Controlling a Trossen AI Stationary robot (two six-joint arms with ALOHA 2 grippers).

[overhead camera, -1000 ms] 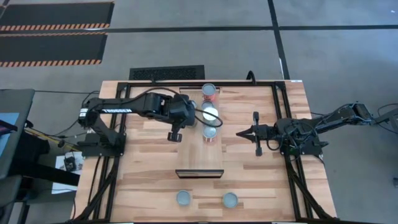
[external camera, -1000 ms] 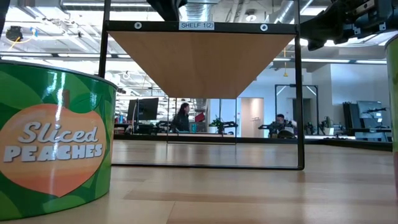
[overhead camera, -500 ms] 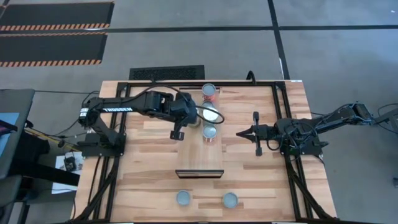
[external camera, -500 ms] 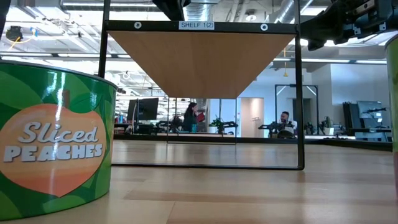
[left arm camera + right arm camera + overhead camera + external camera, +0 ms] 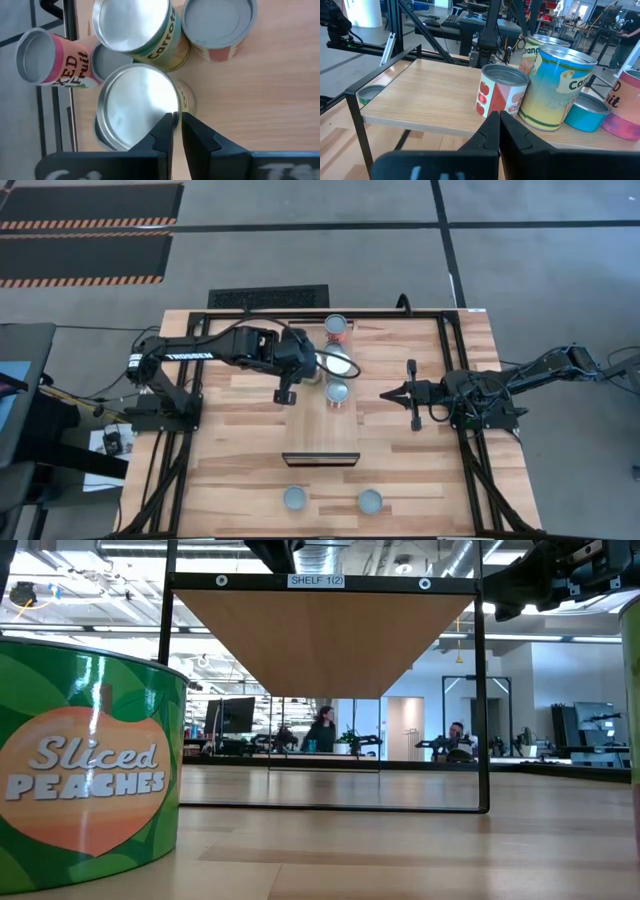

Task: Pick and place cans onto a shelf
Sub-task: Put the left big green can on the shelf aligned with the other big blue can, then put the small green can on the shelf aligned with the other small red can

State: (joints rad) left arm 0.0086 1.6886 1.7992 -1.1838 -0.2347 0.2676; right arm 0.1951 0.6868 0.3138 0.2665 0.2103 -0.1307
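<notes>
From above, the shelf (image 5: 320,430) lies in the middle of the tabletop (image 5: 240,430). A bunch of cans (image 5: 338,392) stands at the back half of the shelf. Two more cans (image 5: 295,498) sit on the tabletop, just past the shelf's dark front edge. The left gripper (image 5: 318,365) is over the shelf's left side, right at the big shiny can (image 5: 338,363). The right gripper (image 5: 383,394) hangs just off the shelf's right side, with nothing in it.

From down low, the shelf (image 5: 320,640) shows from underneath, up on thin black legs. A green peaches can (image 5: 90,780) stands on the tabletop, close to the camera, in front of the shelf. Far behind the shelf, a person (image 5: 322,730) is in the room.

From the left wrist, the left gripper (image 5: 176,117) is at the rim of the shiny-topped can (image 5: 137,107) on the shelf. Its jaws are very close together, but I cannot tell if they pinch the rim or have let go. A carrots can (image 5: 135,25) and a pink fruit can (image 5: 47,57) are just beside it.

From the right wrist, the right gripper (image 5: 499,116) has its jaws clenched on nothing, level with the shelf (image 5: 420,95). On the shelf stand a tomato can (image 5: 502,95) and a tall carrots can (image 5: 560,85), touching.
</notes>
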